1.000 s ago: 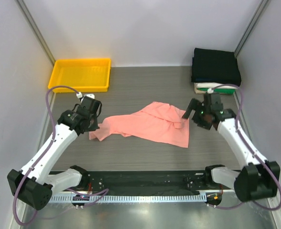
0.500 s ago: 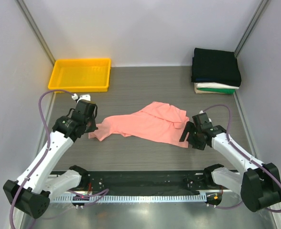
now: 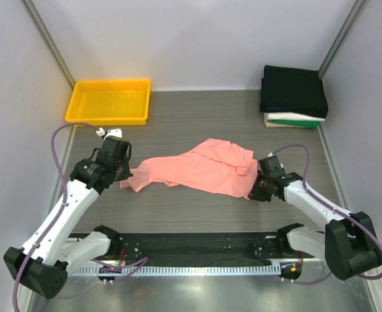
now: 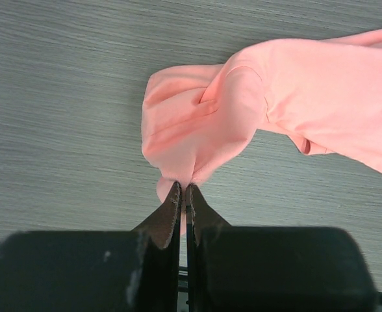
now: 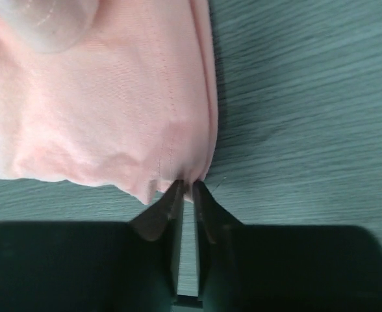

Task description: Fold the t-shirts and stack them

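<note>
Clamped shut with the left gripper (image 4: 183,195) on the bunched left end of the crumpled salmon-pink cotton t-shirt (image 3: 204,170), lying mid-way across the grey wood-grain table (image 3: 178,117). Swung down a second ago from beside the black-topped stack of folded shirts (image 3: 293,91), and now nipped tight with the right gripper (image 5: 187,190) on the near-right hem corner. Probably set for pulling flat.

Pink shirt (image 3: 201,170): unfolded, crumpled; lay stretched left to right, left end bunched.
Stack (image 3: 293,97): folded, sat far right, well apart; black shirt (image 3: 293,90) on top, white shirt (image 3: 287,117) then green shirt (image 3: 298,123) beneath.
</note>
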Action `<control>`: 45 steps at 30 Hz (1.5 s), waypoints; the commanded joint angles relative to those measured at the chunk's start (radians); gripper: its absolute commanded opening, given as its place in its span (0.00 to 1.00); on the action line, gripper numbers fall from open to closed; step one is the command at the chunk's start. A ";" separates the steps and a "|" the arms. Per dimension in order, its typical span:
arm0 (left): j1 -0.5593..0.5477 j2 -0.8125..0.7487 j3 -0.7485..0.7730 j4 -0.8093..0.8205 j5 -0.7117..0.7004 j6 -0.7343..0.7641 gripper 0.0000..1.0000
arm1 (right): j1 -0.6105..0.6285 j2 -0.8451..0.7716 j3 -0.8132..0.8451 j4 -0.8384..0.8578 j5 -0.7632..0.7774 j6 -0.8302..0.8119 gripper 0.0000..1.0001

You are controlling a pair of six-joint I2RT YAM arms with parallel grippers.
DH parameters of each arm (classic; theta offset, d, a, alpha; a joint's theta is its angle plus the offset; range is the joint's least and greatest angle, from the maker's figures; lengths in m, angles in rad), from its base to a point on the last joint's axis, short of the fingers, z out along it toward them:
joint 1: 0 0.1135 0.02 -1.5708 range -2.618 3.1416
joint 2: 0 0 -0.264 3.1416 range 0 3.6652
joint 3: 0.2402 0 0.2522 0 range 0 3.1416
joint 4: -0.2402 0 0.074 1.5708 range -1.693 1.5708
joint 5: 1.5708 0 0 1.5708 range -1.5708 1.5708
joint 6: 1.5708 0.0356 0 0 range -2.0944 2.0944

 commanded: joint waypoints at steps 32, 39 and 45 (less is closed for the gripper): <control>0.008 -0.217 0.813 0.029 0.025 0.193 0.00 | 0.013 -0.423 1.137 -0.544 0.240 0.006 0.01; 0.010 -0.211 1.007 0.111 0.206 0.292 0.00 | 0.010 -0.488 1.330 -0.595 0.301 0.004 0.01; 0.008 -0.093 1.143 0.096 0.262 0.261 0.00 | 0.005 -0.365 1.468 -0.639 0.349 -0.056 0.01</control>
